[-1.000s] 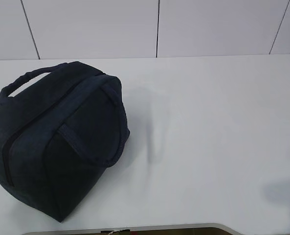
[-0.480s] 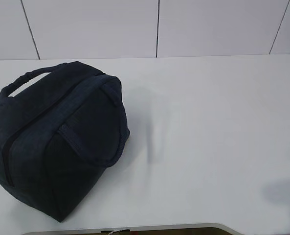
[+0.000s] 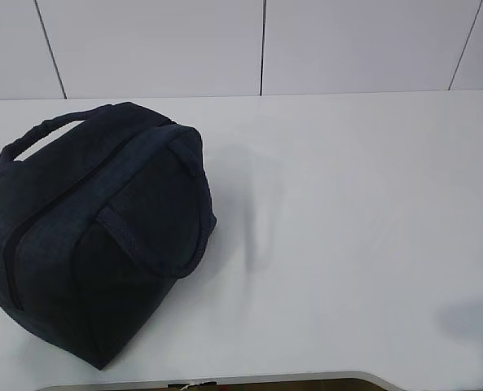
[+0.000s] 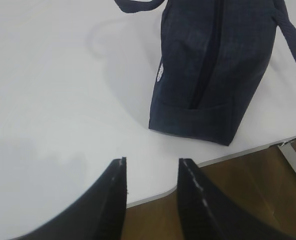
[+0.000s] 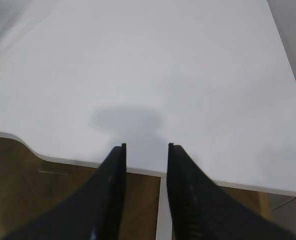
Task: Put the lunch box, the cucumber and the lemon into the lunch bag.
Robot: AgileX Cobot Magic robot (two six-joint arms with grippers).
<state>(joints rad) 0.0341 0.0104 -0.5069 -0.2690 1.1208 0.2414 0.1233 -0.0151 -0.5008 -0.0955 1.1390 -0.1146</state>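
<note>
Navy fabric fills the space ahead and to the right of the left claw: the lunch bag stands on the white desk, well apart from the fingertips, with its dark zipper line running up the side that faces the wrist camera and a small white tag on its left edge. One strap handle hangs down its far right side, and another loops at the top of that view. The left claw hangs over the near rim of the desk, jaws parted with nothing between them; brown floor shows below and to its right.

The right claw likewise stands released and empty above the near desk edge. Ahead of it lies only bare white surface with a soft grey shadow just beyond the fingertips. Nothing stands between either claw and the bag.

From the exterior camera the bag sits closed at the left of the desk, neither claw in sight there. Lunch box, cucumber and lemon appear in no view.
</note>
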